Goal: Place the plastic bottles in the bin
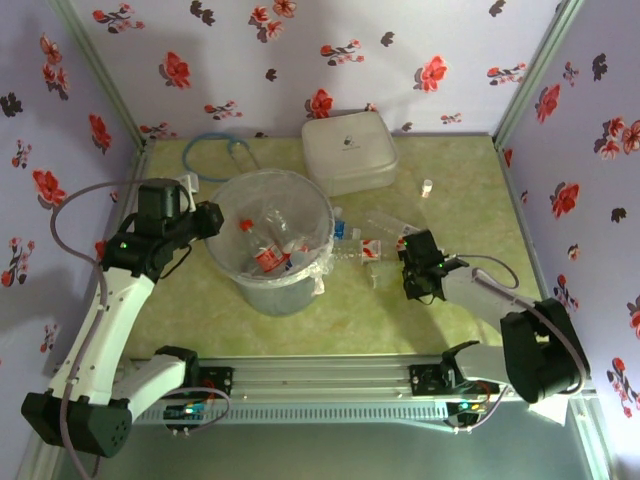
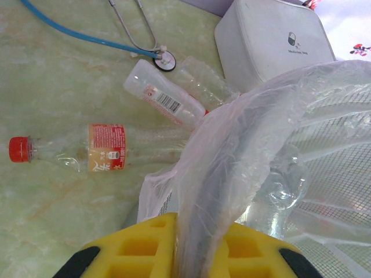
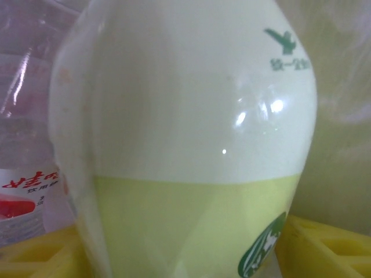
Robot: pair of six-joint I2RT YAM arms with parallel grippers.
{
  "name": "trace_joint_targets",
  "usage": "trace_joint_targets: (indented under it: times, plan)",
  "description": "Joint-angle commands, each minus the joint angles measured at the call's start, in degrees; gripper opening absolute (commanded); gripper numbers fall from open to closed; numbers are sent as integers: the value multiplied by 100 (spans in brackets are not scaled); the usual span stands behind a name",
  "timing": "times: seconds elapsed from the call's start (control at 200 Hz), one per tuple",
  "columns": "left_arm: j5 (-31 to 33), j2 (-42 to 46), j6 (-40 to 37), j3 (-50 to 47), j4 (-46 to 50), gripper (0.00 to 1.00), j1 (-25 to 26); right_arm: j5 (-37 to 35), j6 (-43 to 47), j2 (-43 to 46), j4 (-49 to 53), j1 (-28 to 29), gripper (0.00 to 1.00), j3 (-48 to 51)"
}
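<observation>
The bin [image 1: 268, 290], a grey bucket lined with a crinkly clear bag, stands mid-table with bottles inside [image 1: 272, 255]. My left gripper [image 1: 207, 220] is shut on its left rim; in the left wrist view the yellow fingers [image 2: 139, 246] pinch the bag-covered rim [image 2: 217, 174]. Right of the bin lie clear plastic bottles [image 1: 352, 246]; my right gripper [image 1: 415, 268] is down among them. In the right wrist view a white-and-lime labelled bottle [image 3: 185, 133] sits between the yellow fingers [image 3: 327, 249], which lie against its sides. A red-and-white labelled bottle [image 3: 29, 185] lies beside it.
Behind the bin are a white rounded-square box [image 1: 350, 150] and a blue stethoscope [image 1: 215, 150]. A tiny white piece [image 1: 427, 186] stands at the right. The left wrist view has three more bottles on the table: red-capped [image 2: 107, 147], barcode-labelled [image 2: 165, 101], clear [image 2: 203, 84]. Flowered walls enclose the table.
</observation>
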State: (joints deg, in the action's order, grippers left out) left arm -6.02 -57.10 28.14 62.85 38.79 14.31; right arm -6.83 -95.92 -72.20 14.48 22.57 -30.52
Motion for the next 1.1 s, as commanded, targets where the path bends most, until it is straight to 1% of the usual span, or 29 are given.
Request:
trace_joint_targets:
  times: [0.0,0.055,0.15,0.29,0.355,0.47,0.64,0.675,0.7,0.76,0.895,0.915,0.98,1.03,1.095]
  plan:
    - [233,-126,-178,30,81,0,3,-32,-117,-78,-54,28,68,77]
    - [233,-141,-185,52,102,0,9,-31,-132,-57,-53,28,62,96]
    - [289,-141,-232,87,142,0,5,-86,-141,-10,-4,29,54,117]
    - [365,-191,-274,146,147,0,2,-106,-107,103,149,11,49,65]
    - [365,-234,-283,157,138,0,6,-64,-54,266,295,17,47,9]
    - [366,-310,-293,208,164,0,7,-224,156,833,952,38,44,-189]
    - [415,-334,-309,241,92,0,5,-1062,740,1803,2182,31,36,-735]
    - [409,-337,-309,228,56,0,7,-1192,923,1941,2390,33,35,-907]
    - [409,-349,-304,215,38,0,13,-1411,1063,2013,2512,31,34,-1023]
    - [409,-378,-317,193,7,0,3,-1593,1475,2081,2635,41,33,-1325]
    - [375,-425,-314,133,-19,0,3,-1466,2604,1710,2422,69,29,-2107]
    - [374,-433,-309,131,-20,0,9,-1420,2846,1620,2322,105,27,-2247]
    - [356,-442,-292,122,-33,0,9,-1397,3520,1275,2172,275,22,-2852]
    - [331,-442,-274,114,-64,0,10,-1512,4087,967,2209,474,10,-3445]
    - [321,-425,-259,96,-103,0,9,-1673,4818,514,2332,766,4,-4267]
